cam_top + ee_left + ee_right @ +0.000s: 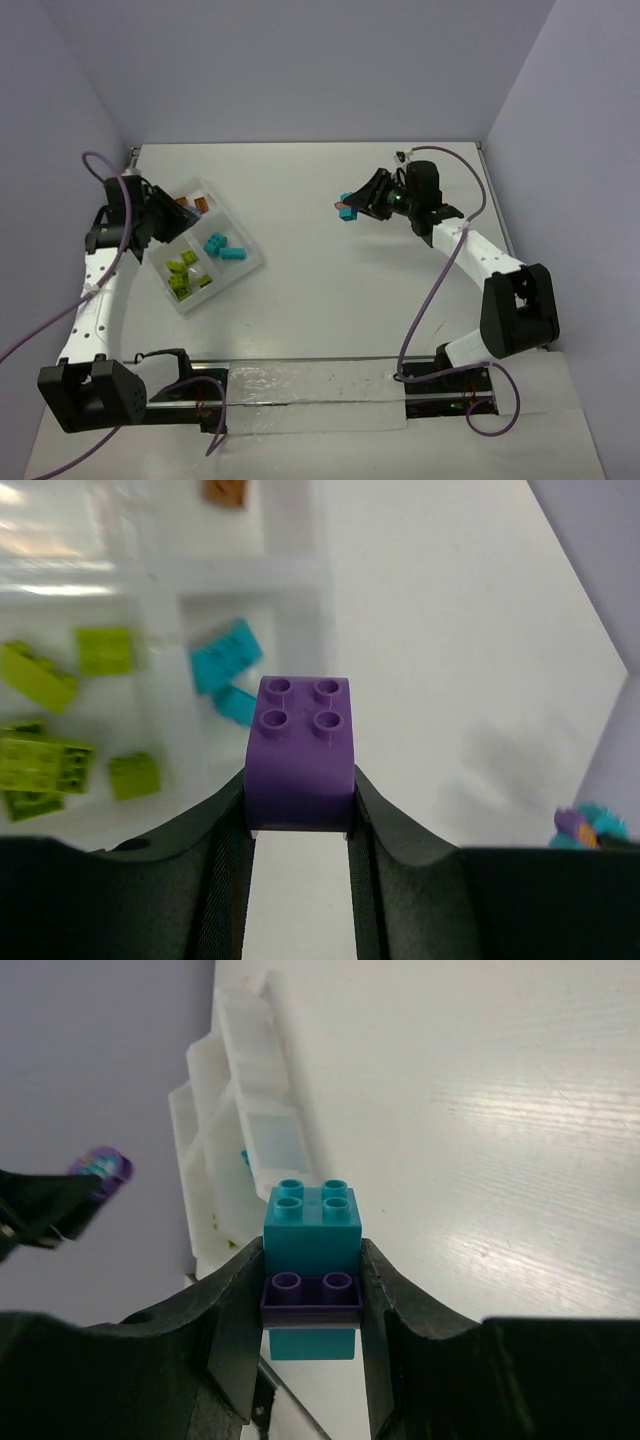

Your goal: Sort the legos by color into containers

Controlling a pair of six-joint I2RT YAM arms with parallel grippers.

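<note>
On the near left of the desk [320, 290] sits the white tray [192, 303], turned at an angle, with its four compartments split by raised dividers. The nearest compartment holds several lime green bricks [183, 272]. The one just right of it holds a few turquoise bricks [224, 247]. Farther back, one compartment holds orange-brown bricks [197, 205], partly covered by the left arm. The fourth compartment, on the tray's left side, lies under the left claw in the overhead view and is washed out by glare in the left wrist view, so its contents cannot be told.

The left claw [300, 815] hangs over the tray's far left part, closed on a single purple brick [300, 750] with its studs facing the wrist camera. The brick is clamped by its sides and held clear of the tray.

Far right of the tray and well apart from it, the right claw [312, 1290] is raised above the desk and grips a snapped-together cluster [312, 1225]. This is a turquoise brick with a thin purple piece and more turquoise beneath it. From overhead an orange-brown piece also shows on the cluster, but the right wrist view does not show it. In the left wrist view the cluster is only a blurred speck at the right edge.
</note>
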